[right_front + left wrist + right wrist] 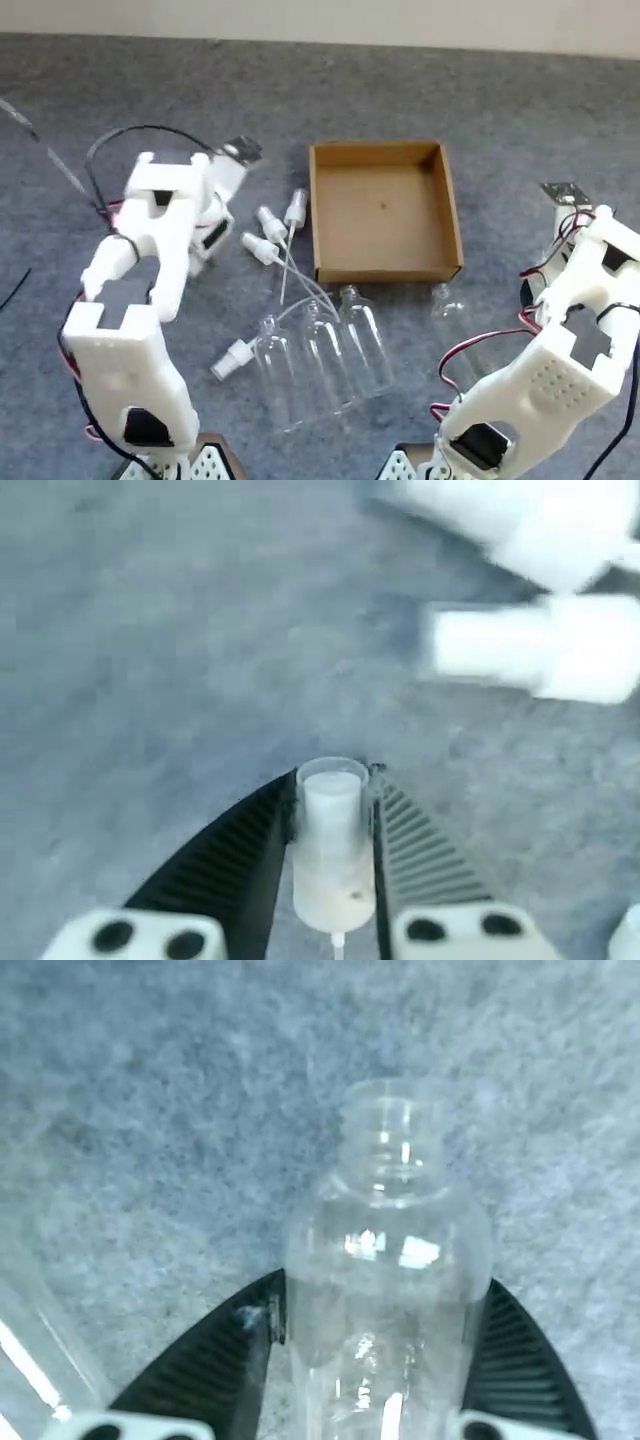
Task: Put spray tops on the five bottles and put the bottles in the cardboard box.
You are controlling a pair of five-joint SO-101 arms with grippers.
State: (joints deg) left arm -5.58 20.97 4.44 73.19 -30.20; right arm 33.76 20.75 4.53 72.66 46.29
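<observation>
The cardboard box [385, 210] is open at the top, so a gripper can come down into it; its walls bar the way from the sides. Three bottles [325, 360] lie packed side by side just before its near left corner, with no room for a finger between them. Loose spray tops [272, 232] and their long tubes [290, 270] crowd the strip between the box and the left arm [150, 270]. Bare carpet [480, 90] lies beyond the box. The left gripper [333, 778] is filled by a spray top [330, 850], the right gripper [383, 1292] by a fourth bottle [390, 1240].
</observation>
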